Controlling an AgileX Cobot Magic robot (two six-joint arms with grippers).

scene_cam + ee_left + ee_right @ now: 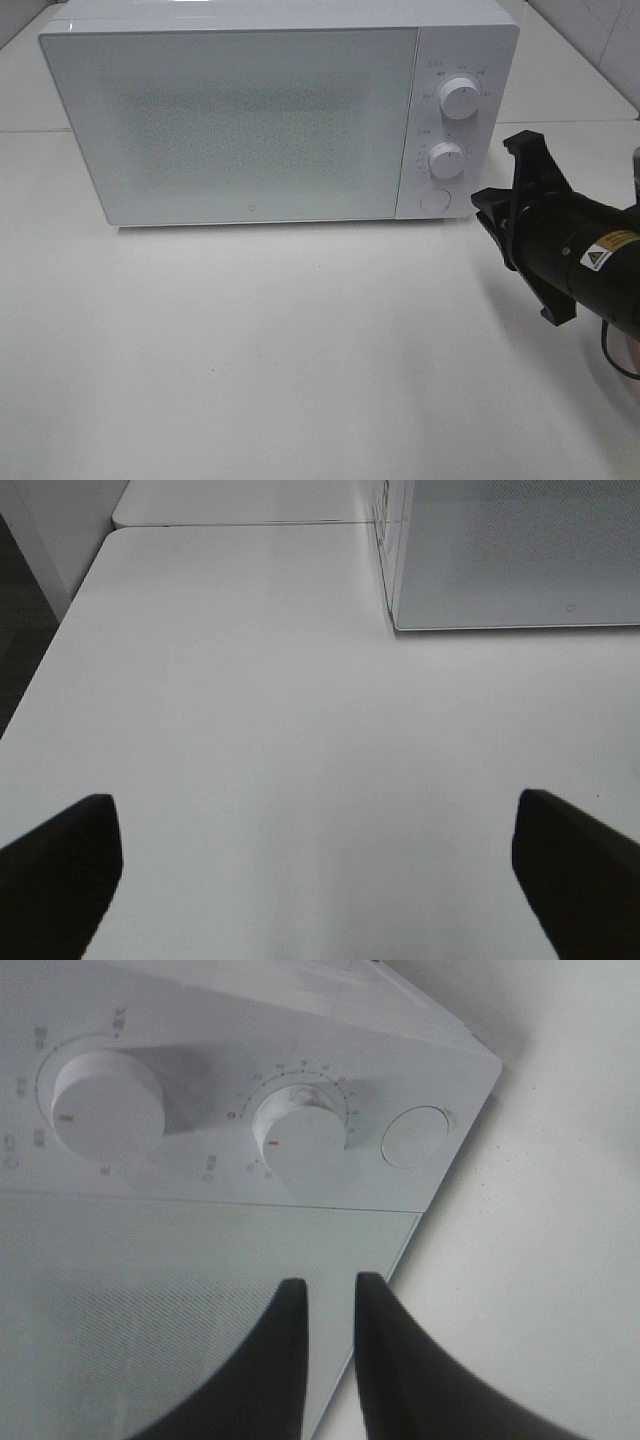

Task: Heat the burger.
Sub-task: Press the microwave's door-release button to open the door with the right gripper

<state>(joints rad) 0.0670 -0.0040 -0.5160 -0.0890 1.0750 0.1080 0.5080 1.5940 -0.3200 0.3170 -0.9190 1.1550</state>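
A closed white microwave (250, 120) sits toward the table's (300, 350) back edge. The right gripper (330, 1285) is nearly closed, empty, near its dials (300, 1140); the left gripper (315, 810) gapes wide.

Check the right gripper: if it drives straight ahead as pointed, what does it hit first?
Most likely the microwave front. The right gripper aims at about the seam between the door and the control panel, close to the lower knob. Nothing shows in between, though depth is hard to judge.
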